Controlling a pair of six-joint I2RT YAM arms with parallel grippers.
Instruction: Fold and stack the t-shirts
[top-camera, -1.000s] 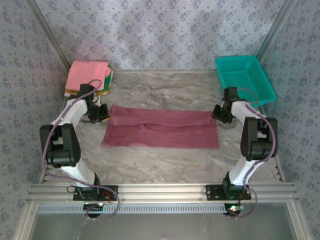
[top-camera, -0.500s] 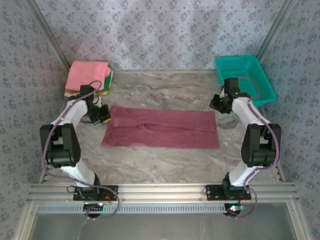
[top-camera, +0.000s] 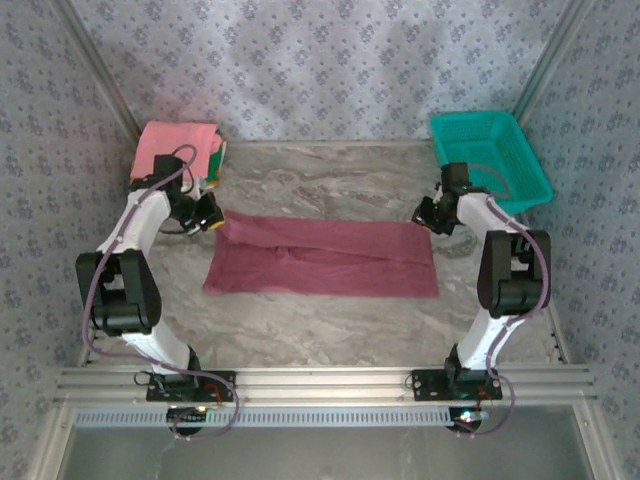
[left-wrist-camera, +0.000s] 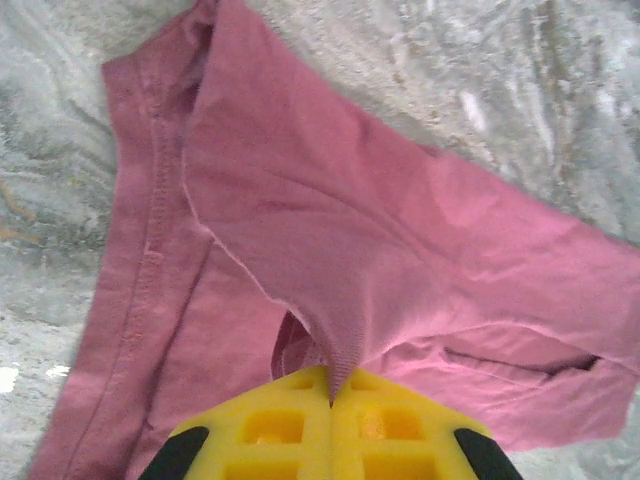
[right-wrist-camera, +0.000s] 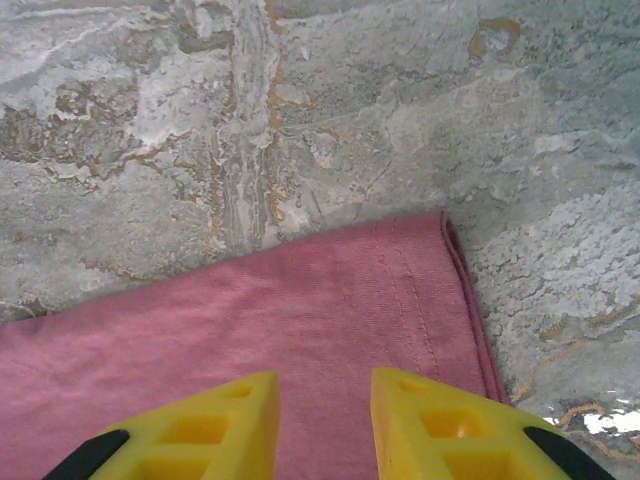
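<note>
Left gripper (left-wrist-camera: 331, 385) is pressed together on a pinch of the maroon shirt (left-wrist-camera: 330, 220). The cloth rises to a peak between its fingers at the shirt's far-left corner. With that corner lifted off the counter (top-camera: 330, 180), the hold reads as the start of a fold.

At the other end, the right gripper (right-wrist-camera: 325, 395) hovers with its jaws spread over the far-right corner and nothing between them. The cloth lies flat beneath it, with the side hem running just under its right finger. I judge it is lined up to take the matching corner, so both ends can be carried over together.

Between the arms the shirt lies as a long band across the middle of the counter, looking already doubled lengthwise. The stack (top-camera: 175, 148), pink on top, sits at the far-left corner just behind the left gripper, near enough to receive the folded shirt. The basket (top-camera: 490, 150) stands at the far right, apart from the shirt.
</note>
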